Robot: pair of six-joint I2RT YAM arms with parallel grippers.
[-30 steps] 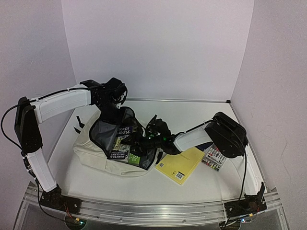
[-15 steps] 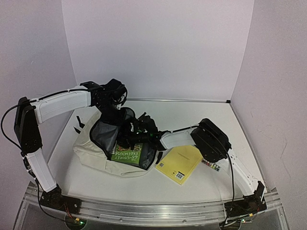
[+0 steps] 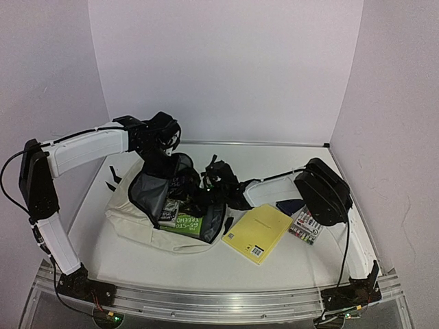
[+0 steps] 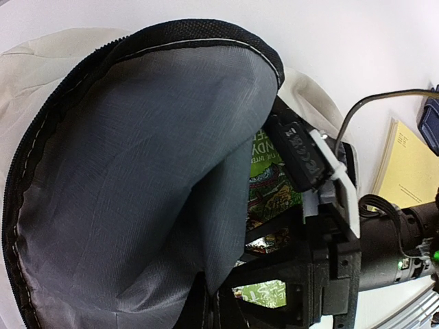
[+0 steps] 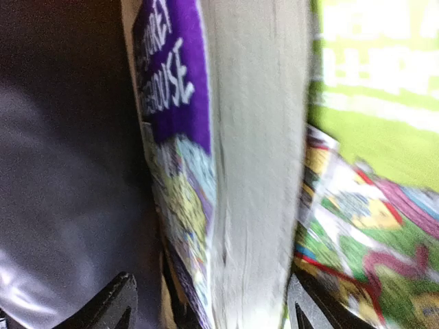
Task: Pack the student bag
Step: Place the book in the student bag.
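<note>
The student bag [image 3: 130, 214], cream with a dark grey lining [image 4: 137, 171], lies open at the left of the table. My left gripper [image 3: 167, 164] is shut on the raised flap's lining [image 4: 212, 301] and holds the mouth open. My right gripper [image 3: 194, 194] reaches into the opening, and its black body [image 4: 322, 205] also shows in the left wrist view. Its jaws stand open astride a purple book [image 5: 178, 137] set on edge. The left fingertip [image 5: 116, 301] is apart from the cover. A green book [image 3: 182, 223] lies beside it in the bag.
A yellow notebook [image 3: 257, 232] lies right of the bag. A pack of markers [image 3: 306, 226] and a navy pouch [image 3: 291, 205] sit under the right arm's elbow. Black straps [image 3: 112, 179] trail off the bag's far left. Walls close in on three sides.
The right arm has drawn back a little to the right and its jaws have spread wider around the purple book. The books in the bag have shifted. The left arm has not moved.
</note>
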